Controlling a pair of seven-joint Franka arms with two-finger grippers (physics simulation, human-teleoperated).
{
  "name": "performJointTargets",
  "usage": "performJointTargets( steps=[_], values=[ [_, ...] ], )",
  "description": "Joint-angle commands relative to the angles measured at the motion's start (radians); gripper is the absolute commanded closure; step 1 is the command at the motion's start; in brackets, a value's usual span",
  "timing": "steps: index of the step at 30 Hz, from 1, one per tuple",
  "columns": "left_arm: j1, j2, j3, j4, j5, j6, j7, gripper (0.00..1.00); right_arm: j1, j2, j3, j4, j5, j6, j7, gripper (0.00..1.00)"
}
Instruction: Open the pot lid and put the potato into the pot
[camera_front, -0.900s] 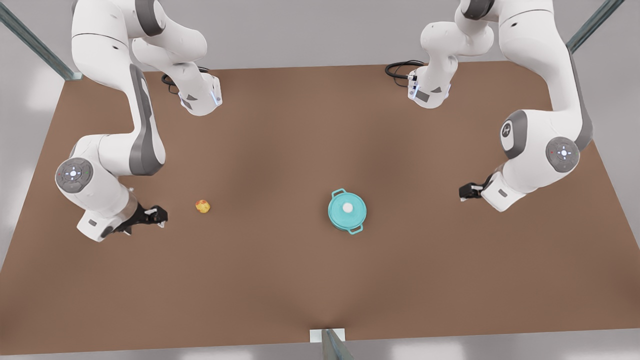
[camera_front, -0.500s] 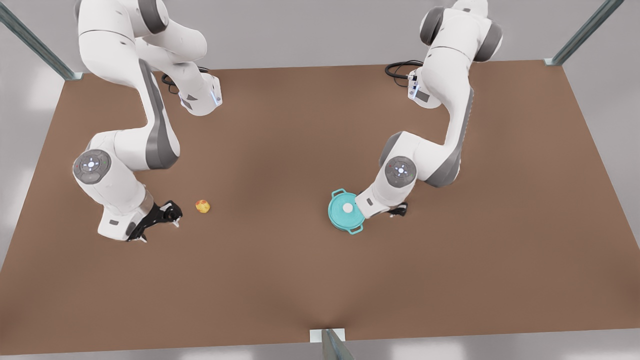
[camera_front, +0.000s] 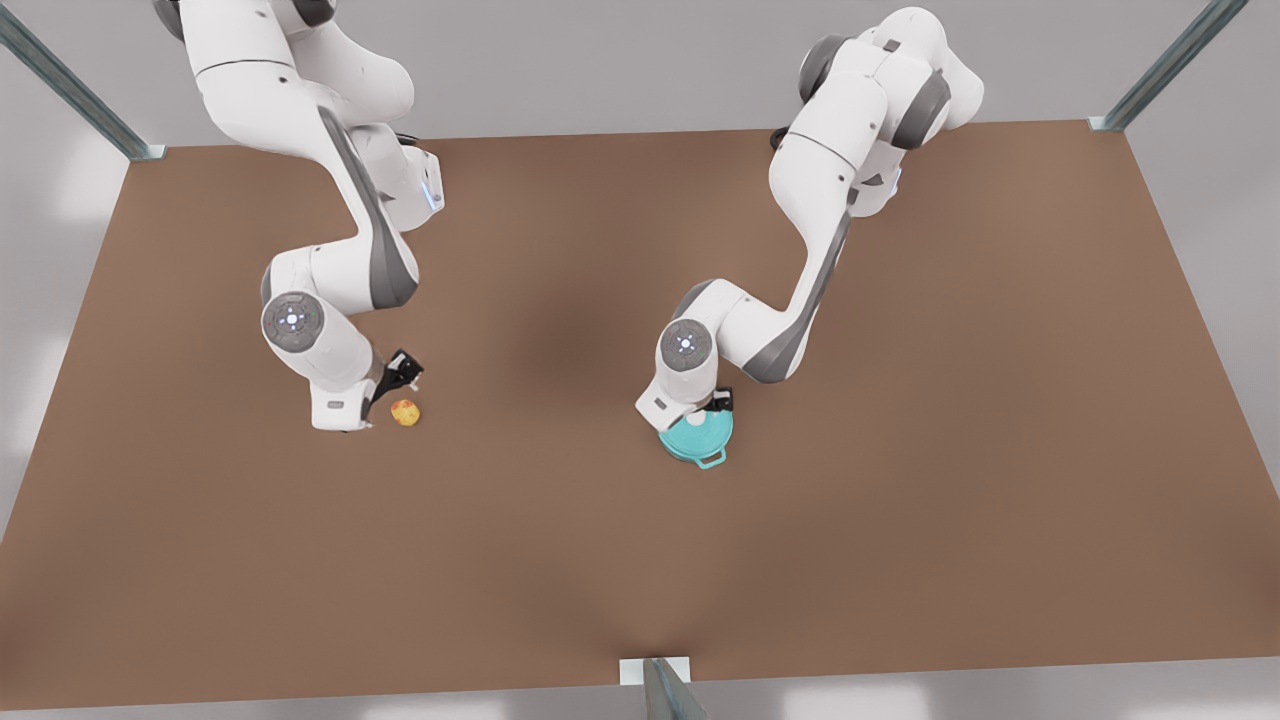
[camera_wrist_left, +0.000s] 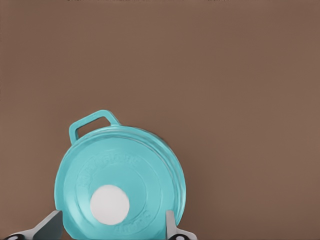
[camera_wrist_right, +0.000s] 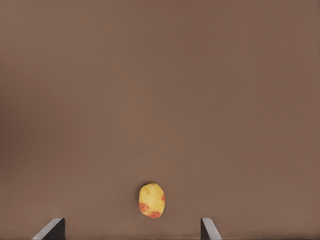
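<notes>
teal pot lid (camera_wrist_left: 125, 170), white knob (camera_wrist_left: 109, 205)

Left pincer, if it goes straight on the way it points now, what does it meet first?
Probably the pot lid: the left pincer is open, fingers either side of its white knob. How far above it hangs is unclear.

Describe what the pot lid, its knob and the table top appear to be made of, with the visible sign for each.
Pot lid: probably enamelled or painted metal, possibly plastic; even teal, soft sheen, faint raised ring.
Knob: unclear, perhaps plastic or ceramic; flat plain white, no shine.
Table top: matte brown board or laminate; uniform, no grain, no reflections.
</notes>
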Motion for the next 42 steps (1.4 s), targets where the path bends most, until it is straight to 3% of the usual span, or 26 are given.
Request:
performJointTargets(
  steps=[1,22,32,33,35,37,42],
  values=[
    [0.0,0.001,0.0,-0.002,0.012,0.052,-0.323,0.0,-0.011,0.022,-0.002,-0.002,0.002,0.031,0.258,0.0],
    [0.0,0.022,0.002,-0.044,0.035,0.09,-0.323,0.0,-0.011,0.238,-0.028,-0.039,0.028,0.154,0.272,0.0],
    [0.001,0.031,0.002,-0.044,0.032,0.092,-0.325,0.0,-0.011,0.227,-0.033,-0.148,0.03,0.218,0.243,0.0],
    [0.001,0.031,0.002,-0.044,0.03,0.092,-0.325,0.02,-0.011,0.229,-0.036,-0.149,0.03,0.22,0.243,0.0],
    [0.004,0.031,0.002,-0.042,0.023,0.09,-0.325,0.27,-0.013,0.231,-0.051,-0.149,0.03,0.221,0.229,0.0],
    [0.007,0.031,0.0,-0.042,0.023,0.09,-0.322,0.39,-0.013,0.227,-0.07,-0.149,0.028,0.22,0.194,0.0],
    [0.024,0.024,0.002,-0.041,0.021,0.075,-0.297,0.5,-0.011,0.232,-0.08,-0.149,0.028,0.22,0.185,0.01]
  ],
)
